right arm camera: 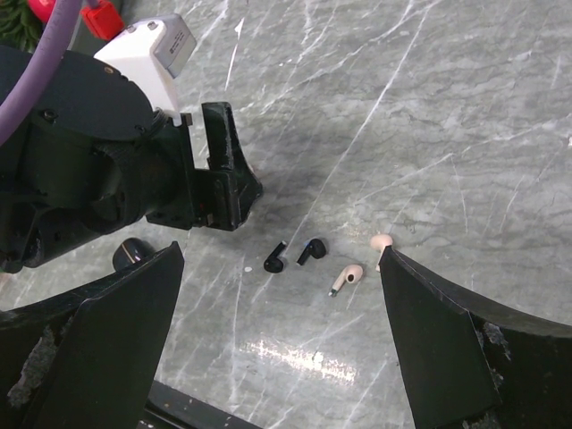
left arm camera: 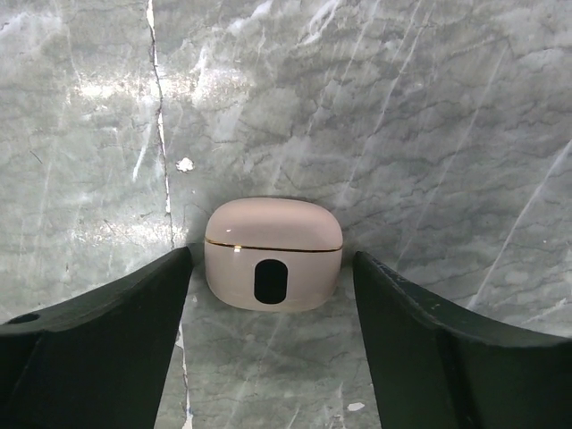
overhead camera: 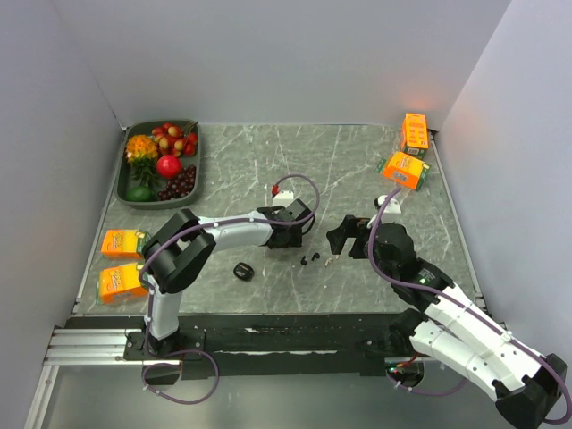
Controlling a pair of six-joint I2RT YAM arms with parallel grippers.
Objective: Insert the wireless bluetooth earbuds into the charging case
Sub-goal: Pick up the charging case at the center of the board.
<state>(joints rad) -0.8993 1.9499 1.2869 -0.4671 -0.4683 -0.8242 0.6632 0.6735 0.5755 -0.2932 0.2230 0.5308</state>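
Note:
Two tiny black earbuds [right arm camera: 275, 260] [right arm camera: 311, 251] lie side by side on the marble table, also seen in the top view [overhead camera: 309, 260]. A small black case [overhead camera: 243, 271] lies to their left, its lid state unclear. My left gripper [left arm camera: 273, 268] is open and low on the table, with a closed pale pink case [left arm camera: 273, 253] sitting between its fingertips, untouched. My right gripper [right arm camera: 282, 266] is open and empty, hovering to the right of the black earbuds. In the top view the left gripper [overhead camera: 290, 223] hides the pink case, and the right gripper [overhead camera: 344, 239] is to the right of it.
Two pale pink earbuds [right arm camera: 347, 277] [right arm camera: 382, 241] lie just right of the black ones. A tray of fruit [overhead camera: 162, 164] stands at the back left. Orange boxes lie at the left edge [overhead camera: 122, 243] and at the back right [overhead camera: 404, 169]. A white camera is mounted on the left gripper.

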